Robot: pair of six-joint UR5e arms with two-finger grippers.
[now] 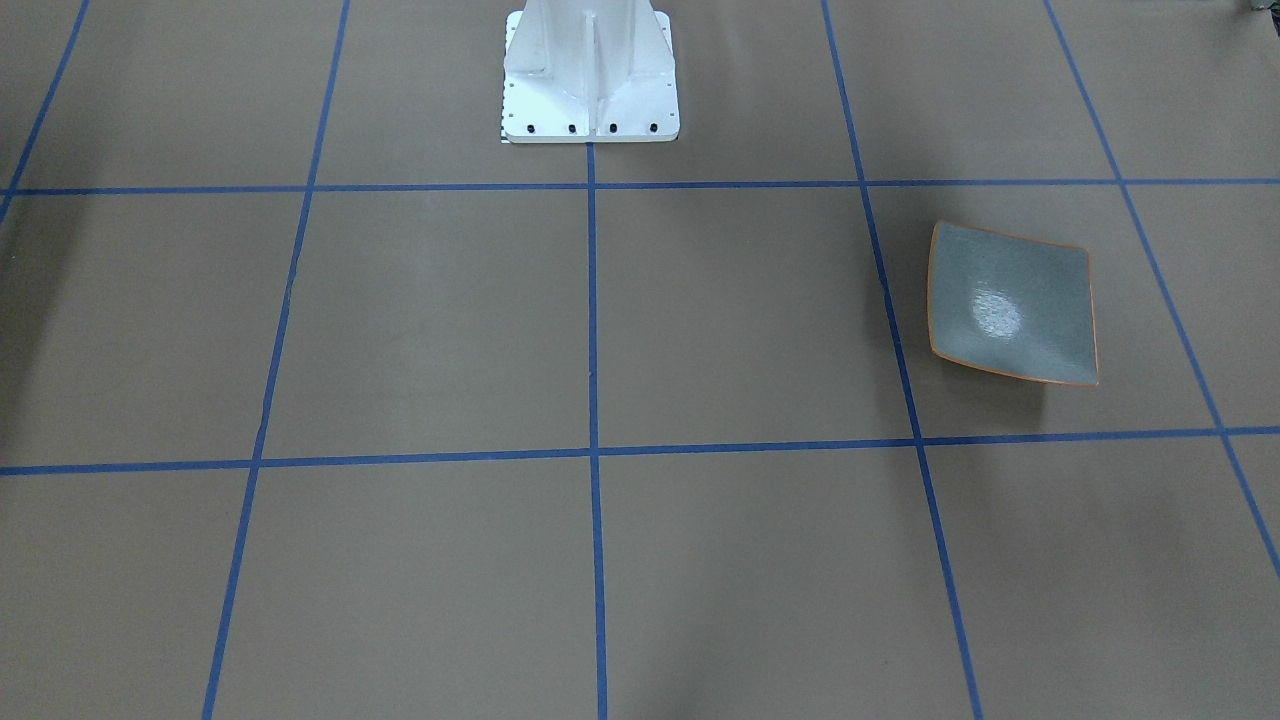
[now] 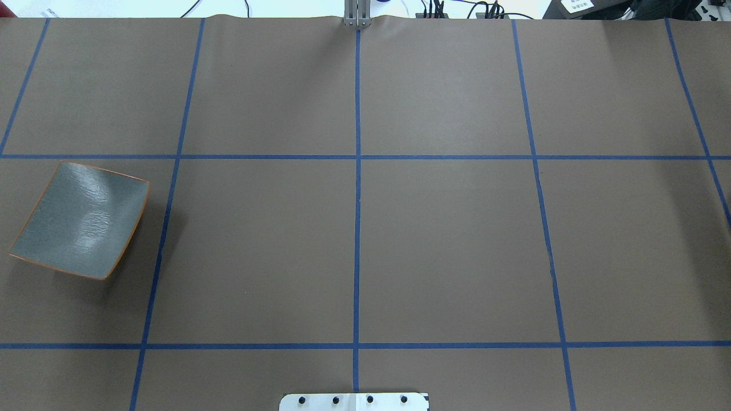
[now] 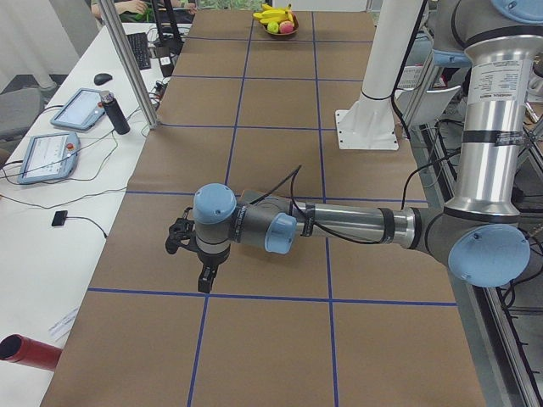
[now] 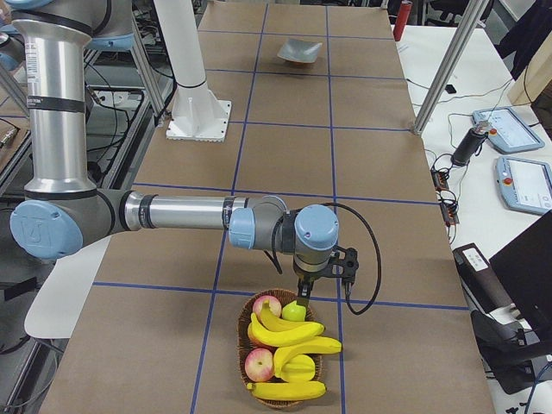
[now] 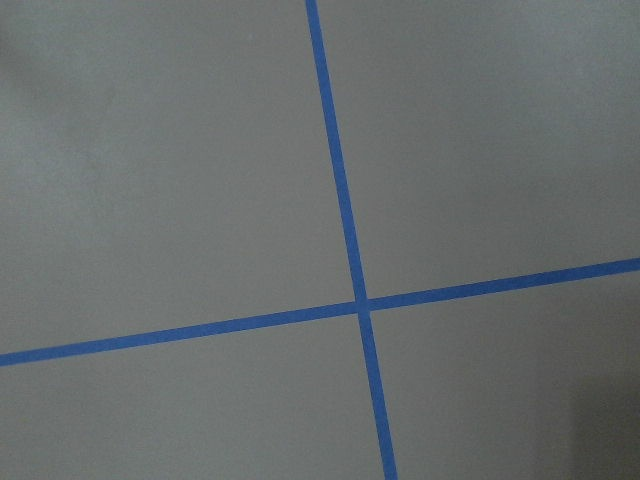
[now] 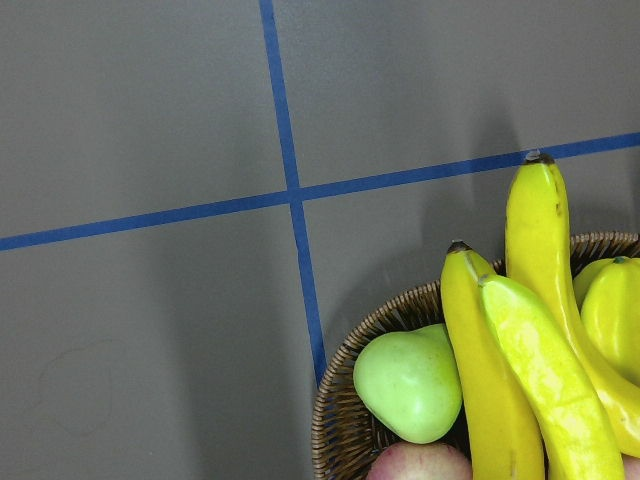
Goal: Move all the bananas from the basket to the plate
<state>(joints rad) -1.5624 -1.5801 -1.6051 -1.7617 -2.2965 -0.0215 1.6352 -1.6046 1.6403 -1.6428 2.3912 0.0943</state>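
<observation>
Table (image 2: 445,228): basket (image 4: 244,345) sitting at my right end, plate (image 2: 80,220) lying bare at left end, well apart. Am hanging right gripper (image 4: 302,291) just over basket rim; left gripper (image 3: 204,275) hovering above bare table. Can't tell if either is parted or clenched. Am judging best grab: top banana, mid-body, jaws across its width, clear of pear (image 6: 410,385). Bananas (image 6: 490,370) lying side by side in basket, long axes near parallel, stem tips poking over rim toward tape cross (image 6: 293,195).
</observation>
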